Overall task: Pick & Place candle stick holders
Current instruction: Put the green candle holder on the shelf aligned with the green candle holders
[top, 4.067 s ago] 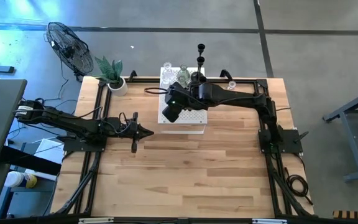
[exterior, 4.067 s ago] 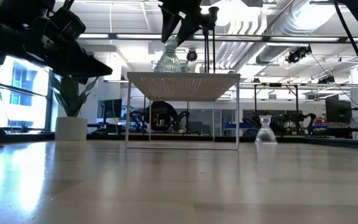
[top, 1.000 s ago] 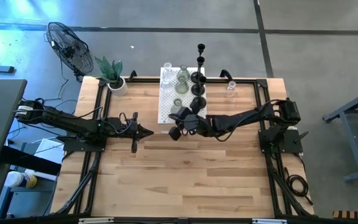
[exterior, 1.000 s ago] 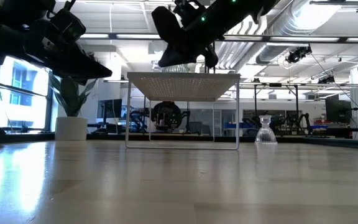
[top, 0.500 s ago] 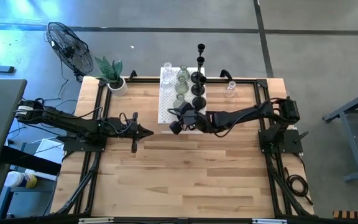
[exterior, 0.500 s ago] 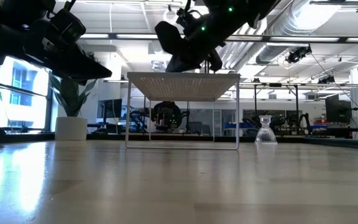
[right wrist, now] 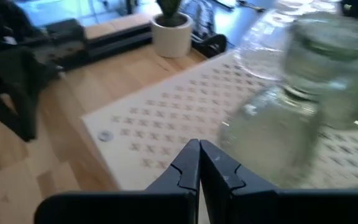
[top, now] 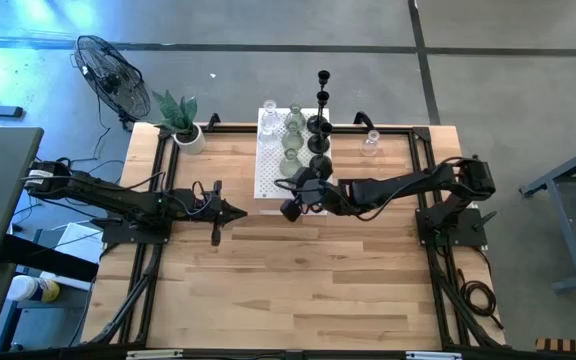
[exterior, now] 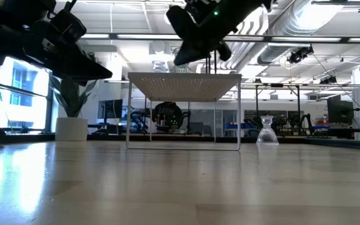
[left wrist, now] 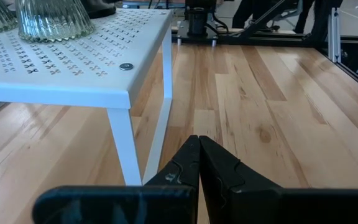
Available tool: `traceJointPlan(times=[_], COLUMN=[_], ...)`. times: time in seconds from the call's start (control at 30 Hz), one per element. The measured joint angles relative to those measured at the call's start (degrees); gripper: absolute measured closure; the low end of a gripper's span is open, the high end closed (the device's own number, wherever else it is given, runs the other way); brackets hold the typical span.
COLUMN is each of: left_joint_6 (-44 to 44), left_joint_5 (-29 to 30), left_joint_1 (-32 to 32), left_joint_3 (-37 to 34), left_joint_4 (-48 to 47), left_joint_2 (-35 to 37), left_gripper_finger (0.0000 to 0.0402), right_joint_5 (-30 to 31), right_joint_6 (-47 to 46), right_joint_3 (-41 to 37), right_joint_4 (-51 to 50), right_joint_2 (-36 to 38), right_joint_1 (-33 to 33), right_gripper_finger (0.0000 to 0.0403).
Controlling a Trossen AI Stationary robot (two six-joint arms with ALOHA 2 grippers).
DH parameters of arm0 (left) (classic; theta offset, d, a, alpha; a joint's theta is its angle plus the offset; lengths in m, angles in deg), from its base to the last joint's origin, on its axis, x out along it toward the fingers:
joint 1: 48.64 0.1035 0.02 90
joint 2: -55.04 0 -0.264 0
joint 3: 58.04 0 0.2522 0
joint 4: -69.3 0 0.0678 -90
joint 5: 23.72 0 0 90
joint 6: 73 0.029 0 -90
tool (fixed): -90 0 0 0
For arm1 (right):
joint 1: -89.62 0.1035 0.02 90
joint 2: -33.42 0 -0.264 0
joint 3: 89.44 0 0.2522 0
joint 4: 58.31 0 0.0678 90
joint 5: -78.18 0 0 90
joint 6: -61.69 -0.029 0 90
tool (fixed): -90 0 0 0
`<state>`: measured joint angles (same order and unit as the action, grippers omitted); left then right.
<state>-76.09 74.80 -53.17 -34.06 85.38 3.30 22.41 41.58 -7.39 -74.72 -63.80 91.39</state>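
Your right gripper (top: 290,208) hangs above the near end of the white perforated box (top: 268,165), fingers pressed together and holding nothing. The wrist view shows its closed tips (right wrist: 199,163) over the perforated top (right wrist: 166,127), with a clear glass holder (right wrist: 278,124) just ahead and blurred.

Around it: beyond the gripper, on the box, stand the candle stick holders. From above you can count about 4 glass ones (top: 290,160) in a cluster and 3 black round bases (top: 319,163) beside them; their black stems (top: 323,85) rise at the far end of the box. The exact total on the box cannot be told, since the pieces overlap. 1 further glass holder (top: 370,143) stands alone on the table (top: 298,290), well apart to the gripper's right; in the low view it shows as a small waisted glass (exterior: 266,132) beside the box (exterior: 184,85).

1 potted plant (top: 182,122) sits at the table's far left corner, and 1 fan (top: 108,72) stands on the floor behind it.

Your left gripper (top: 236,211) waits just to the left of the box, raised off the wood. Its fingers (left wrist: 199,163) are closed on nothing and point toward a box leg (left wrist: 124,146); 2 ribbed glass holders stand on the box top ahead of it. The wood between the 2 grippers is bare.
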Motion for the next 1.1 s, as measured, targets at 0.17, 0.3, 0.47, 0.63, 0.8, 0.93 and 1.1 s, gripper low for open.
traceJointPlan(times=[0.17, 0.3, 0.47, 0.63, 0.8, 0.93, 1.1], left_joint_6=[0.0, 0.0, 0.0, 0.0, 0.0, 0.0, 0.0], left_joint_5=[0.0, 0.0, 0.0, 0.2, 0.2, 0.2, 0.2], left_joint_1=[0.0, 0.0, 0.0, 0.0, 0.0, 0.0, 0.0], left_joint_3=[0.0, 0.0, 0.0, 0.0, 0.0, 0.0, 0.0], left_joint_4=[0.0, 0.1, 0.2, 0.1, 0.0, 0.0, 0.0], left_joint_2=[0.0, 0.0, 0.0, 0.0, 0.0, 0.0, 0.0], left_gripper_finger=[0.0401, 0.0401, 0.0401, 0.0401, 0.0401, 0.0401, 0.0401], right_joint_5=[2.2, 0.0, 0.8, 1.5, 2.7, 1.8, -4.8], right_joint_6=[-2.0, -2.0, -2.0, -2.0, -2.0, -1.9, 1.1], right_joint_3=[0.0, 0.0, 0.0, 0.0, 0.0, 0.0, -0.1], right_joint_4=[-3.7, -2.9, -2.6, -2.5, -2.2, -1.7, 4.2], right_joint_2=[1.0, 0.5, 0.5, 0.5, 0.5, 0.5, 0.5], right_joint_1=[-0.7, -2.4, -3.5, -3.4, -3.4, -3.7, -3.5], right_gripper_finger=[0.0403, 0.0403, 0.0403, 0.0403, 0.0403, 0.0403, 0.0403])
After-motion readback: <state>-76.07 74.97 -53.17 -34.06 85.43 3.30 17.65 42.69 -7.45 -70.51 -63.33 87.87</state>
